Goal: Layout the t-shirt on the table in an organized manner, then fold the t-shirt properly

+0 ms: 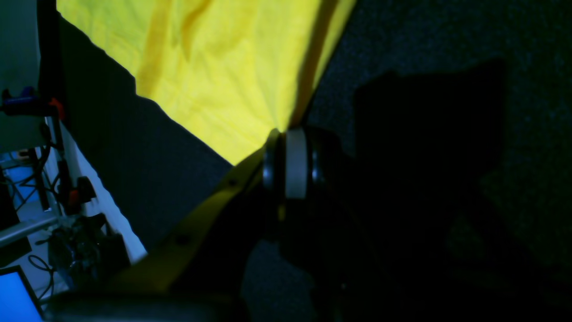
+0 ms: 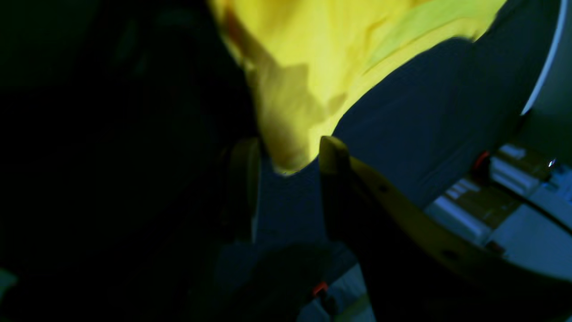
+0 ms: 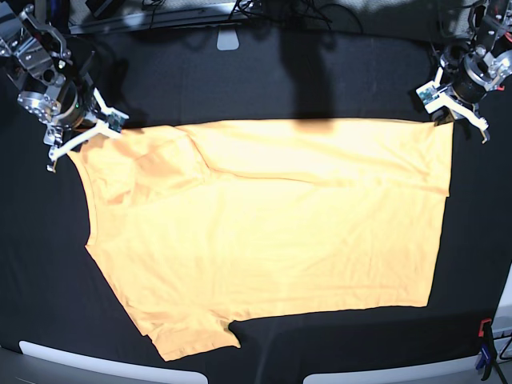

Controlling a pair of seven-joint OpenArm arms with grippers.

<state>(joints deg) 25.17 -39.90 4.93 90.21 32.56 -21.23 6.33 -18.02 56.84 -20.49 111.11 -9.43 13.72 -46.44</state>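
Observation:
The t-shirt (image 3: 272, 224) lies spread on the black table (image 3: 240, 80), pale orange, with one sleeve at the front left and the upper part folded over along the far edge. My left gripper (image 3: 453, 117) is at the shirt's far right corner. In the left wrist view this left gripper (image 1: 286, 134) is shut on the tip of the yellow t-shirt (image 1: 214, 67). My right gripper (image 3: 80, 136) is at the far left corner. In the right wrist view the right gripper (image 2: 288, 161) stands open, with the corner of the t-shirt (image 2: 313, 58) reaching between its fingers (image 2: 333, 156).
A red-and-blue clamp (image 3: 484, 352) sits at the table's front right edge. White strips (image 3: 104, 364) line the front edge. Cables and a pale tag (image 3: 228, 40) lie along the far edge. Beyond the table's side are clutter and a blue screen (image 1: 15, 295).

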